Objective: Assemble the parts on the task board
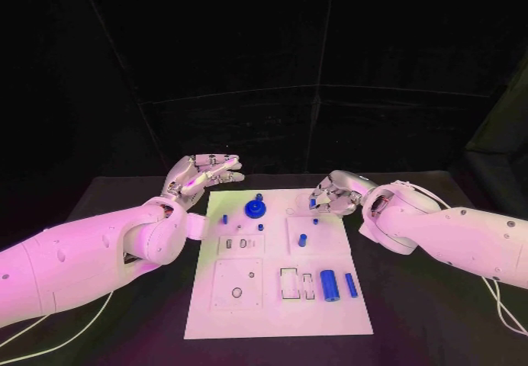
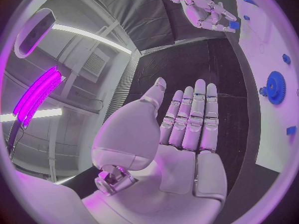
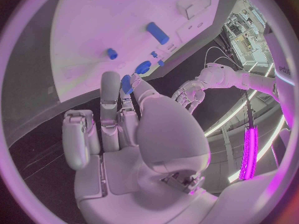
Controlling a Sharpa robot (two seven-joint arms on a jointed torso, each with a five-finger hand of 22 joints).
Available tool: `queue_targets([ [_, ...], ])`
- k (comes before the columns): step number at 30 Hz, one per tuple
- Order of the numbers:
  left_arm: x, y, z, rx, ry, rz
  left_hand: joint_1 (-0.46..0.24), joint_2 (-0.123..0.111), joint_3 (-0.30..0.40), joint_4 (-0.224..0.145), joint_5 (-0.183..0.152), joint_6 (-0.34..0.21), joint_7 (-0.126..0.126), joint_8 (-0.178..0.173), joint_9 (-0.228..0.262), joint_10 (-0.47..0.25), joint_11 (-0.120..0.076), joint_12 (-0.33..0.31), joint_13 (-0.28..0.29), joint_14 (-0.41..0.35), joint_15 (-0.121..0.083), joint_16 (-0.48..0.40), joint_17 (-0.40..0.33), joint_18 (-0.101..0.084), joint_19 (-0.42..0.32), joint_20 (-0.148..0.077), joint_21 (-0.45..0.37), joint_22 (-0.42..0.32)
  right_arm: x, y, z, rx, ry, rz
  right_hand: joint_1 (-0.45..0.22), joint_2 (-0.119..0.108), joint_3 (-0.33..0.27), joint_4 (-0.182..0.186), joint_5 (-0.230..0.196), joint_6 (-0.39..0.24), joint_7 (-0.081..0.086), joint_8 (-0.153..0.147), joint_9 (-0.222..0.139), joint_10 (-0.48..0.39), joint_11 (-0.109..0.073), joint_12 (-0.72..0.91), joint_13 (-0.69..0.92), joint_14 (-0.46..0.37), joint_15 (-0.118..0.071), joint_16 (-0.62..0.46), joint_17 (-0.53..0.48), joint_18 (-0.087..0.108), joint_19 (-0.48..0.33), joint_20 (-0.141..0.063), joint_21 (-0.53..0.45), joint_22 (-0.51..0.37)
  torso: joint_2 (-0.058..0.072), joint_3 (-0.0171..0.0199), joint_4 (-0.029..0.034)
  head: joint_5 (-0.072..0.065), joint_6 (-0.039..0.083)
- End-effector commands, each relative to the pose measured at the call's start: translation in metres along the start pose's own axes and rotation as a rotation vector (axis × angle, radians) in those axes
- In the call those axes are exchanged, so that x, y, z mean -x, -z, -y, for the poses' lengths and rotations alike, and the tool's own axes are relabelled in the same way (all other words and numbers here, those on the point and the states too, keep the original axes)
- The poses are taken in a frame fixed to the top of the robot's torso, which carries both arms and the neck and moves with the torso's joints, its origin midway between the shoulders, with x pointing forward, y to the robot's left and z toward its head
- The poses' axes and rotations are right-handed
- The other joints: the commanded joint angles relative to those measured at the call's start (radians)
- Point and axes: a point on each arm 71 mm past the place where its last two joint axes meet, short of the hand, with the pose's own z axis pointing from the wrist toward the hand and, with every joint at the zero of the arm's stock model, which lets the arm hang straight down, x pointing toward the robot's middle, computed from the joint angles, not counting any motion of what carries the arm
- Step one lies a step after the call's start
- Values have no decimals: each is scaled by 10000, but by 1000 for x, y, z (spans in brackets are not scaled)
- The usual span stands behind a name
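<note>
The white task board [image 1: 275, 293] lies mid-table. A blue gear [image 1: 256, 208] stands in its far-left part, also seen as the gear [image 2: 274, 87] and the gear [image 3: 143, 66]. Small blue pegs [image 1: 224, 219] stand near it. A short blue cylinder [image 1: 303, 241] lies mid-board, and a thick blue cylinder [image 1: 330, 285] and a thin blue bar [image 1: 351, 284] lie lower right. My left hand [image 1: 204, 175] hovers at the board's far left corner, its fingers [image 2: 194, 117] straight and apart, holding nothing. My right hand [image 1: 336, 194] is over the far right edge, pinching a small blue part [image 3: 126, 83].
The board has several recessed slots [image 1: 288, 283] and a square plate with holes [image 1: 236, 284]. Black table [image 1: 440, 320] surrounds the board on all sides. White cables [image 1: 500, 305] trail beside the right arm.
</note>
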Motion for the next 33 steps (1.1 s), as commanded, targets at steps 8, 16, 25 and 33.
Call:
queue_targets([
  [8, 4, -4, 2, -72, 26, -40, -60, 103, -3, -92, 27, 142, -21, -74, -6, 145, -15, -78, -7, 239, -39, -2, 17, 85, 205, -24, -13, -21, -23, -17, -54, 19, 401, -59, -196, -36, 147, 93, 117, 37, -127, 14, 131, -87, -8, -64, 799, -1, -31, -28, -14, -151, 1038, -63, 55, 2635, -106, -109, 90, 222, -184],
  [16, 10, -6, 4, -121, -19, 122, -59, 109, 0, -95, 27, 147, -25, -76, -6, 151, -18, -81, -6, 249, -42, -2, 18, 84, 216, -27, -11, -22, -51, -29, -92, 552, 963, -470, -226, -65, 168, 89, 160, 40, -125, 15, 133, -90, -7, -72, 794, 0, -30, -30, -14, -151, 1038, -61, 55, 2635, -102, -130, 87, 373, -296],
  [25, 9, -7, 3, -124, -3, 101, -59, 109, 0, -95, 27, 147, -25, -76, -6, 151, -18, -81, -6, 249, -42, -2, 18, 84, 216, -27, -11, -22, -80, -33, -109, 711, 1306, -904, -243, -99, 169, 83, 158, 37, -124, 13, 133, -94, -6, -79, 789, 1, -29, -31, -14, -151, 1038, -59, 55, 2635, -102, -97, 79, 442, -386],
  [33, 8, -8, 3, -123, 2, 93, -59, 109, 0, -95, 27, 147, -25, -76, -6, 151, -18, -81, -6, 249, -42, -2, 18, 84, 216, -27, -11, -22, -96, -34, -115, 699, 1429, -1172, -249, -128, 178, 70, 171, 29, -123, 8, 131, -102, -5, -92, 779, 1, -29, -32, -14, -151, 1038, -58, 55, 2635, -99, -83, 68, 494, -453],
])
